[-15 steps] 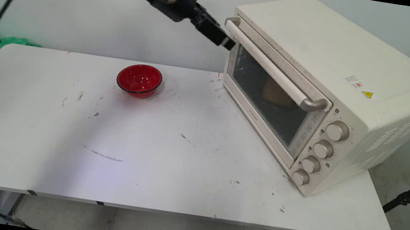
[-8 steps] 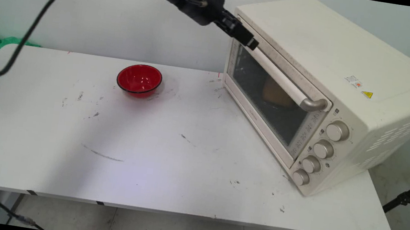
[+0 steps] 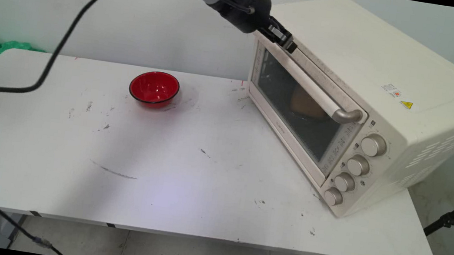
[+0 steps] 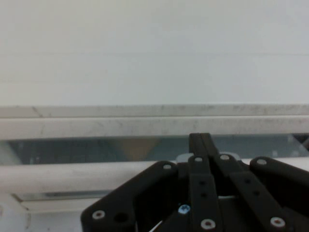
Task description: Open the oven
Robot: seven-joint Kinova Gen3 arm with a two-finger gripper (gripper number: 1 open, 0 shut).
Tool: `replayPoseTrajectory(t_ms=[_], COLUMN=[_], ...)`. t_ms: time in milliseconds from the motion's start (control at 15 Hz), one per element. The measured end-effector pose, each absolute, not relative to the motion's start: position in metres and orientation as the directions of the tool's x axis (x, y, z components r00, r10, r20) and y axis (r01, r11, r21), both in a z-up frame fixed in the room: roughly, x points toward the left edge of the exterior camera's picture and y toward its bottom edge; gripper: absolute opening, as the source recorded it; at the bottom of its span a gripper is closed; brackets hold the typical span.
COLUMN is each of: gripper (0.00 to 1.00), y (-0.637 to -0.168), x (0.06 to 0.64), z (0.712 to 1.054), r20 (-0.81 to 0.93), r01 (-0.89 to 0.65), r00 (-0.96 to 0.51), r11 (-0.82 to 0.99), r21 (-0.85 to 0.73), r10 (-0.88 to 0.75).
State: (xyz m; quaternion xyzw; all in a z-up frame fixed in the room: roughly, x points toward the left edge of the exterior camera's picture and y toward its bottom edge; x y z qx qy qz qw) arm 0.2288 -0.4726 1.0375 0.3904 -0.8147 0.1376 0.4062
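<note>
Hand view: gripper (image 4: 200,137) jaws pressed together, tips at oven (image 4: 145,72) door top

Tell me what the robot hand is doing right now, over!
Gripper shut, at the oven door's top edge, above the handle. Door closed. Red bowl sits apart on the table.

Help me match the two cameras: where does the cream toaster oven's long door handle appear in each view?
Main view: the long cream door handle slants from upper left to lower right across the cream toaster oven, the shut black gripper at its upper end.
Hand view: the handle is a pale horizontal bar behind the gripper.
Shared landmark: the oven's glass window.
</note>
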Motion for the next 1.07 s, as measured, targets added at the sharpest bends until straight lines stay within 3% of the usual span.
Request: replayPoseTrajectory(t_ms=[1067], gripper=[0.0], y=[-0.496], x=[0.199], z=[1.017], r20=[0.753], r01=[-0.743], r00=[-0.426], r11=[0.669], r21=[0.025], r10=[-0.502])
